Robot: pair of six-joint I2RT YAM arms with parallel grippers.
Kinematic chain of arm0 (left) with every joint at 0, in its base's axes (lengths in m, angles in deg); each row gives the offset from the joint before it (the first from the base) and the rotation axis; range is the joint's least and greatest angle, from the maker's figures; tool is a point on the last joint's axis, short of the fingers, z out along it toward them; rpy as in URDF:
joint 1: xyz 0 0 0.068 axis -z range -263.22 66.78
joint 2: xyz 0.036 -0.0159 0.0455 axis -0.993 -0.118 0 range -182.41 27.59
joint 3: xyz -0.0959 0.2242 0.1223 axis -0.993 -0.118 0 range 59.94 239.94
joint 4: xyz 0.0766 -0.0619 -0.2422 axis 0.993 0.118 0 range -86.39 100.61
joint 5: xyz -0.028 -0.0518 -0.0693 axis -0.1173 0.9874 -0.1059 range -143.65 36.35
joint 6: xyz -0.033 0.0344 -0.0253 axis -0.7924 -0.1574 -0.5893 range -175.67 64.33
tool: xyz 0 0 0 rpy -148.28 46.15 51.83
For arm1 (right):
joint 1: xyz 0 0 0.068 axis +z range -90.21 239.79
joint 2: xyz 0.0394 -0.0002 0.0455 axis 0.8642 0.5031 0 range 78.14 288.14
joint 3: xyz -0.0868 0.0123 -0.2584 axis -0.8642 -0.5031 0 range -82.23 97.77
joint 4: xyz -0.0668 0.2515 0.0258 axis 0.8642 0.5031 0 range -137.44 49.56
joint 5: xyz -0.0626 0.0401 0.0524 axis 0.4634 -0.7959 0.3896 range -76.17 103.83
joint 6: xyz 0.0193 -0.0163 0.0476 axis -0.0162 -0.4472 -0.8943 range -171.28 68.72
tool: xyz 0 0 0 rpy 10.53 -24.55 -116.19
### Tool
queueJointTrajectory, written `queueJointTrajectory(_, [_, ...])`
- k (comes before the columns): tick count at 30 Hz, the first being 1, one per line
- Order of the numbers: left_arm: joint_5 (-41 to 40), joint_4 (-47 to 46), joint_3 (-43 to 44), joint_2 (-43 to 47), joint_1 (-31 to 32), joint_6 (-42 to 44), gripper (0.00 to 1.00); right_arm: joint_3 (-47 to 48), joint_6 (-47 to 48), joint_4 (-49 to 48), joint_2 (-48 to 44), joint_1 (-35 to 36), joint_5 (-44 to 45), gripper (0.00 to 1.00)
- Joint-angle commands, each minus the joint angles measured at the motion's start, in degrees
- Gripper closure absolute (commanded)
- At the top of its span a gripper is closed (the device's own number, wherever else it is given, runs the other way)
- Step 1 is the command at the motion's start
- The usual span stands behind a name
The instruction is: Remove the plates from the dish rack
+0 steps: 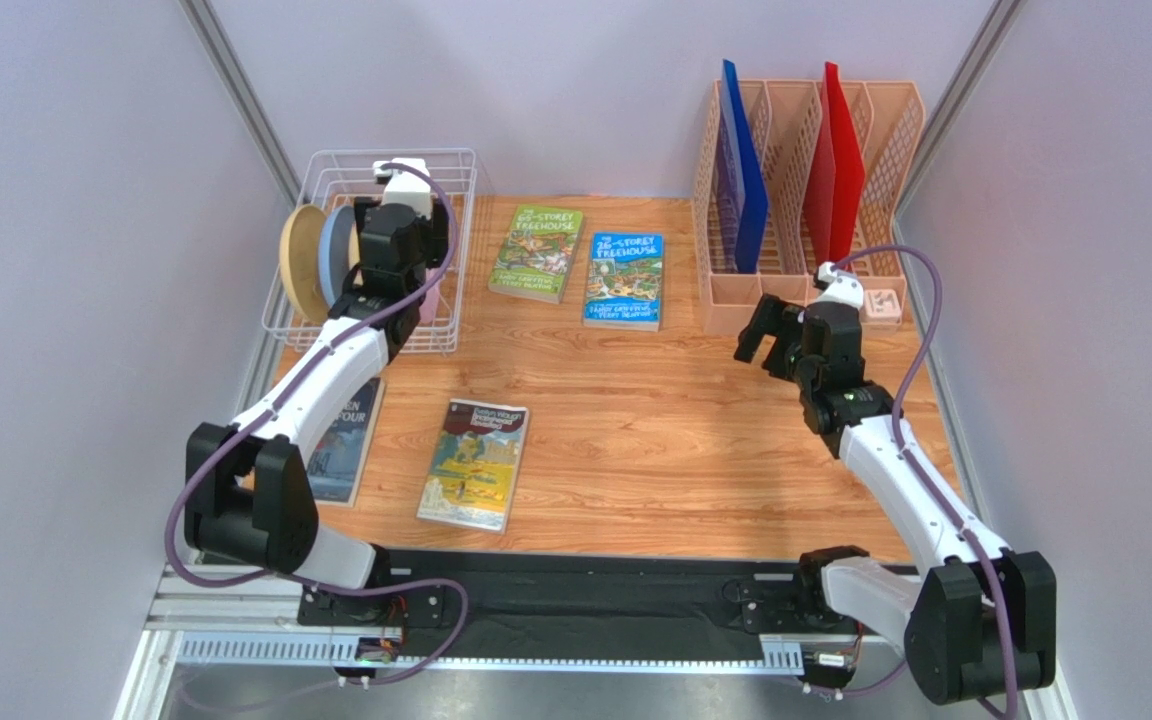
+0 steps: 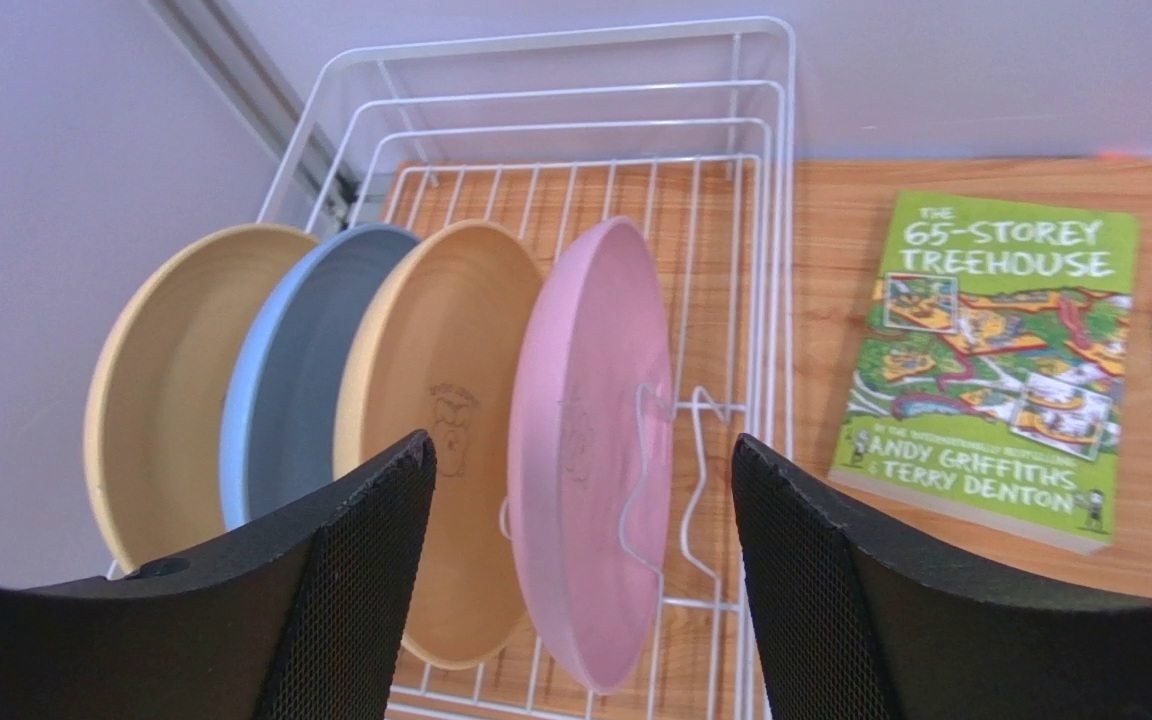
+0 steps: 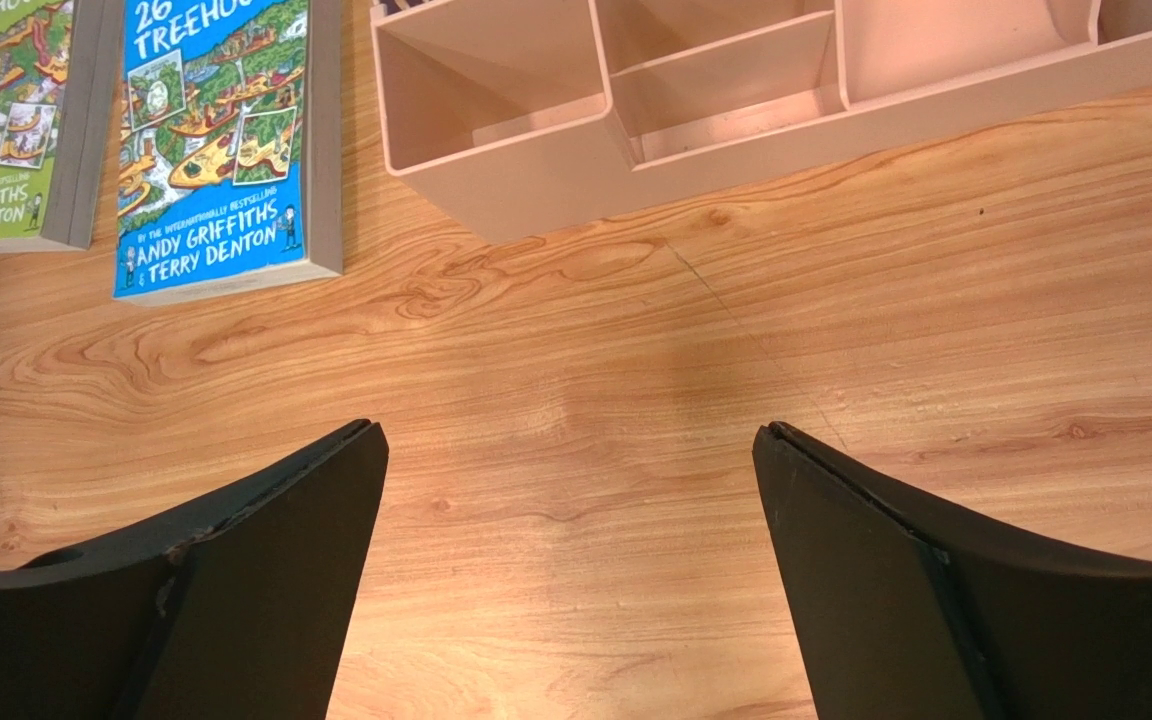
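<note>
1. Fingers: the left fingers are spread and grip nothing. The right fingers are spread over bare counter, well apart from the dish rack.
2. Progress: judged under way. The pink plate, cream-tan plate, light blue plate and second cream-tan plate all stand upright in the rack.
3. Position: the pink plate's near edge lies between the left fingers, apparently untouched.

Left arm covers part of dish rack from above, plus book at table's left edge. Centre marks on plates unreadable.
</note>
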State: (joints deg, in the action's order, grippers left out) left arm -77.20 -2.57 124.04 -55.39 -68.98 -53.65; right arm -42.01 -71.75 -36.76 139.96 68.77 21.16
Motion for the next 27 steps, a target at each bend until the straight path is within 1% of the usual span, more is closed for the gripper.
queueJointTrajectory(1, [-5.54, -1.21, 1.83, -3.23, 0.53, 2.02, 0.23, 1.78, 0.61, -0.13, 1.37, 0.08, -0.65, 0.0])
queueJointTrajectory(2, [-5.71, -1.73, 1.65, -3.68, 0.53, 2.02, 0.25, 1.87, 0.52, -0.13, 1.63, 0.17, -0.74, 0.0])
queueJointTrajectory(3, [-5.63, -1.82, 1.47, -3.94, 0.53, 1.85, 0.28, 2.05, 0.6, -0.04, 2.07, 0.17, -0.83, 0.0])
queueJointTrajectory(5, [-5.72, -2.87, 0.33, -4.38, 0.53, 1.5, 0.31, 2.05, 0.52, -0.04, 2.34, 0.08, -0.74, 0.0])
queueJointTrajectory(6, [-5.89, -2.88, 0.15, -4.56, 0.53, 1.41, 0.36, 2.05, 0.52, -0.04, 2.51, 0.17, -0.65, 0.0])
queueJointTrajectory(7, [-6.07, -2.79, -0.02, -5.08, 0.53, 1.49, 0.39, 2.13, 0.52, -0.13, 2.95, 0.17, -0.57, 0.0])
queueJointTrajectory(8, [-6.33, -2.53, -0.02, -5.35, 0.53, 1.32, 0.4, 2.22, 0.43, -0.13, 3.13, 0.17, -0.65, 0.0])
queueJointTrajectory(10, [-7.12, -2.88, -0.72, -6.05, 0.53, 0.97, 0.5, 2.49, 0.52, 0.05, 3.83, 0.17, -0.74, 0.0])
queueJointTrajectory(11, [-7.12, -3.14, -0.81, -6.4, 0.53, 0.71, 0.54, 2.57, 0.43, 0.13, 4.01, 0.08, -0.74, 0.0])
queueJointTrajectory(13, [-8.08, -2.79, -0.81, -7.19, 0.53, 0.18, 0.56, 2.75, 0.43, 0.31, 4.36, 0.17, -0.39, 0.0])
queueJointTrajectory(17, [-9.4, -3.75, -1.78, -8.07, 0.53, -0.09, 0.54, 2.93, 0.52, 0.84, 4.89, 0.17, -0.3, 0.0])
queueJointTrajectory(20, [-10.64, -3.76, -2.13, -8.51, 0.53, -0.26, 0.54, 3.01, 0.43, 0.75, 5.24, 0.17, -0.3, 0.0])
queueJointTrajectory(22, [-10.9, -4.11, -2.48, -8.6, 0.53, -0.18, 0.7, 3.1, 0.34, 0.75, 5.76, 0.17, -0.39, 0.0])
queueJointTrajectory(23, [-10.9, -4.28, -2.66, -8.52, 0.53, -0.35, 0.84, 3.19, 0.34, 0.75, 5.85, 0.17, -0.39, 0.0])
queueJointTrajectory(25, [-10.73, -4.2, -2.83, -7.9, 0.53, -0.7, 0.97, 3.19, 0.25, 0.75, 6.12, 0.17, -0.48, 0.0])
queueJointTrajectory(26, [-10.9, -3.85, -2.84, -7.64, 0.61, -0.88, 1.0, 3.19, 0.34, 0.66, 6.29, 0.17, -0.56, 0.0])
queueJointTrajectory(27, [-11.08, -3.67, -2.84, -7.29, 0.61, -0.97, 1.0, 3.19, 0.26, 0.75, 6.38, 0.17, -0.48, 0.0])
